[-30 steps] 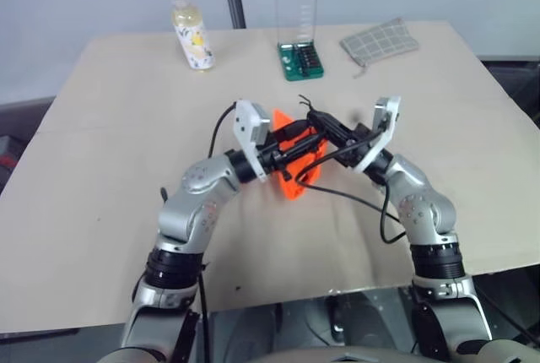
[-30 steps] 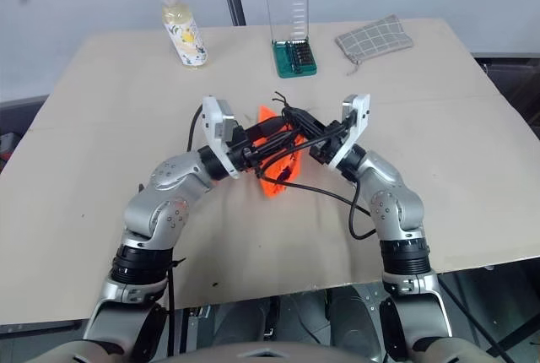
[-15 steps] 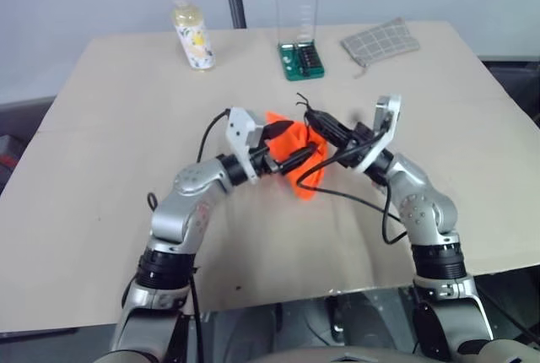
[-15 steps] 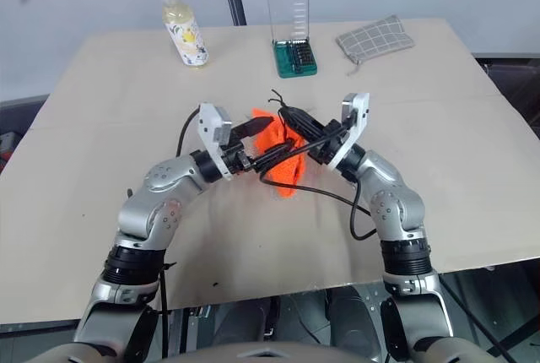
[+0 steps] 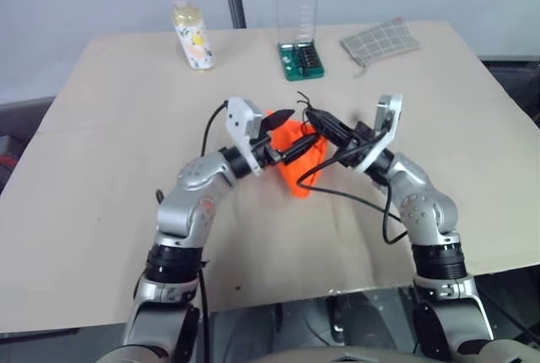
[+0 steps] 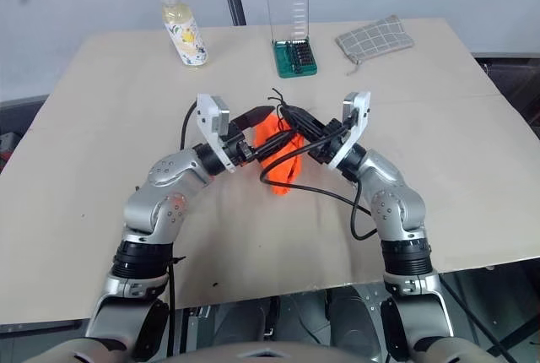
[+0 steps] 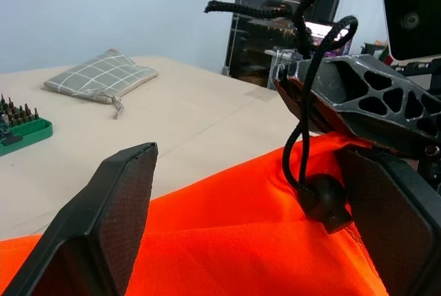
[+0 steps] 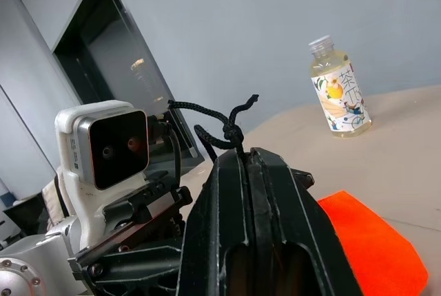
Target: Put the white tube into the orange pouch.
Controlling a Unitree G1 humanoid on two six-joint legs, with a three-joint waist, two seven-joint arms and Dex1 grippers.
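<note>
Orange pouch point(image 5: 300, 159) hangs above the middle of a tan table point(image 5: 101, 169), held up between the two grippers. The white tube cannot be made out in any view.

Writing: the bottle point(image 5: 191, 30) at the table's far left carries a label with drawn yellow fruit and printed characters reading 茶π. No other text can be read.

Right gripper point(image 5: 318, 120) reaches forward and to the left, angled slightly upward, its fingers pressed together on the pouch's dark cord point(image 7: 310, 69); the cord's knotted ends stick up above the fingertips, and its round bead point(image 7: 322, 194) sits against the orange fabric just below them. A white camera block rides on the wrist behind it.

Left gripper point(image 5: 291, 131) reaches forward and to the right, nearly level, meeting the right one over the pouch. Its fingers point(image 7: 103, 224) stand wide apart, one on either side of the upper fabric, not clamping it.

At the table's far edge, well apart from the arms, stand a green bit set point(image 5: 300, 61) with a clear upright lid and a grey checked cloth pouch point(image 5: 380, 40) lying flat.
</note>
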